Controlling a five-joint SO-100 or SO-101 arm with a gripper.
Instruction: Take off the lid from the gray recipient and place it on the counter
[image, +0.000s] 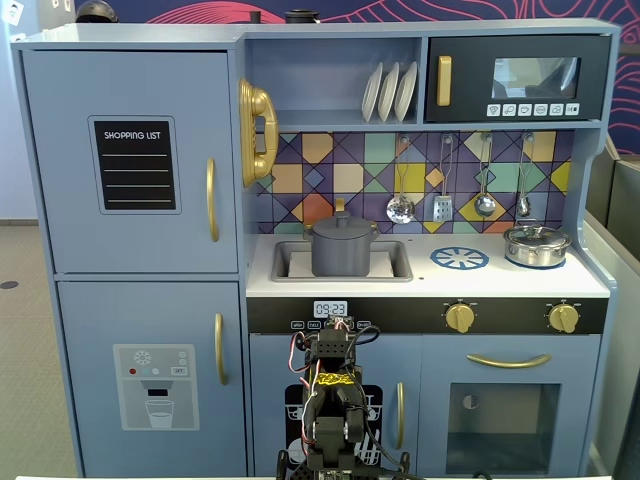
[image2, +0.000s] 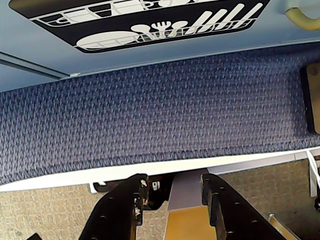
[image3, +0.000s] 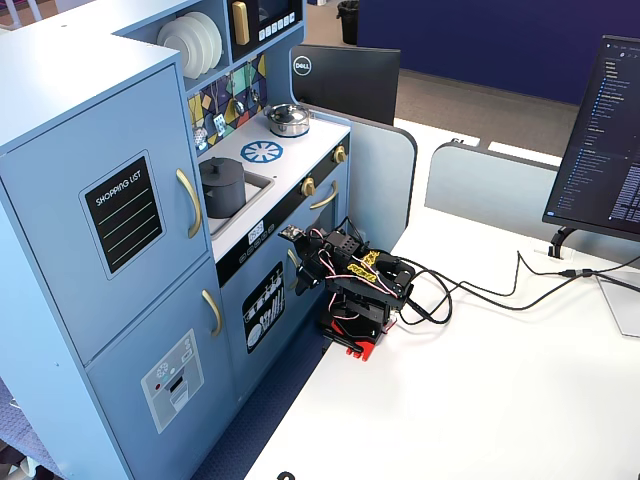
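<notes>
Fixed view facing the toy kitchen (image: 130, 250): gray recipient (image: 343, 252) standing upright in the recessed sink basin (image: 395, 265), lid (image: 343, 227) seated flat on top with its small knob up. White counter (image: 480, 280) to the right, printed with a blue burner ring (image: 460, 258); shiny silver pot (image: 537, 245) further right, near the counter's end. Folded arm (image: 335, 400) low at the bottom edge, in front of the cabinet doors, well below the pot.

Wrist view: hand (image2: 172, 192) entering from the bottom edge, two dark fingers (image2: 125, 210) parted with a moderate gap and nothing between them. Blue woven carpet (image2: 160, 120) beyond, then the kitchen's lower door with a white dish-rack print (image2: 150, 20).

Fixed view from the side: gray recipient (image3: 222, 187) in the sink, lid (image3: 220, 166) closed on it. Silver pot (image3: 288, 119) at the counter's (image3: 240, 135) far end, burner ring (image3: 262, 152) between the two pots. Arm (image3: 355, 290) curled up on the white tabletop (image3: 480, 380), beside the kitchen front, cables (image3: 500, 290) trailing right toward a monitor (image3: 605, 140).
</notes>
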